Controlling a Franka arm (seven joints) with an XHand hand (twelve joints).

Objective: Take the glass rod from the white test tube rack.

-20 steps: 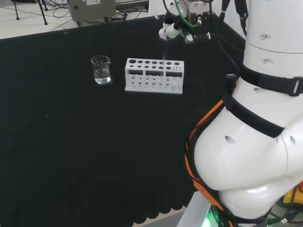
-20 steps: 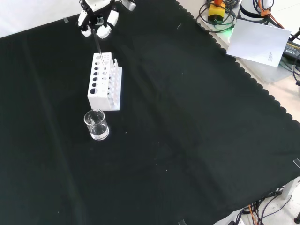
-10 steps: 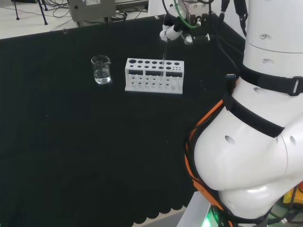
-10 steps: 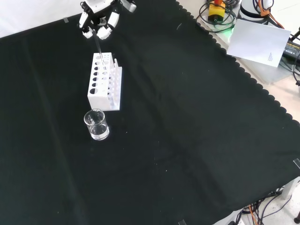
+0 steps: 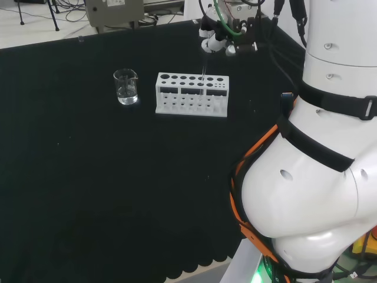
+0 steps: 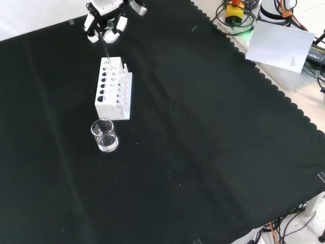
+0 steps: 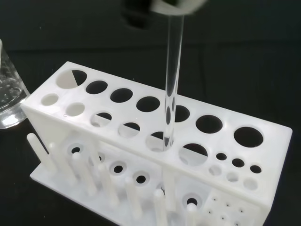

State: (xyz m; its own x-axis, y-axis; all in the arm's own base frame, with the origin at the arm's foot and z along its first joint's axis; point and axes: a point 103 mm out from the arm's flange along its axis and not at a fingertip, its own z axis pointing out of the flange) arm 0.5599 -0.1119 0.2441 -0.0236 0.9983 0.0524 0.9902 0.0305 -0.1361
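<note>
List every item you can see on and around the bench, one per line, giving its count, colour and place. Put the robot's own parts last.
Test tube rack: one, white, on the black cloth, upper left in the front view.
Glass rod: one, clear, upright with its lower end in a hole of the rack's top plate, its top in the hand.
Beaker: one, clear glass, on the cloth just in front of the rack in the front view, apart from it.
Cloth: one, black, covering the bench.
Paper sheet: one, white, past the cloth's edge, upper right in the front view.
Hand: one, black and white, above the rack, fingers pinching the rod's top.
Arm links: white, at the head view's right.
</note>
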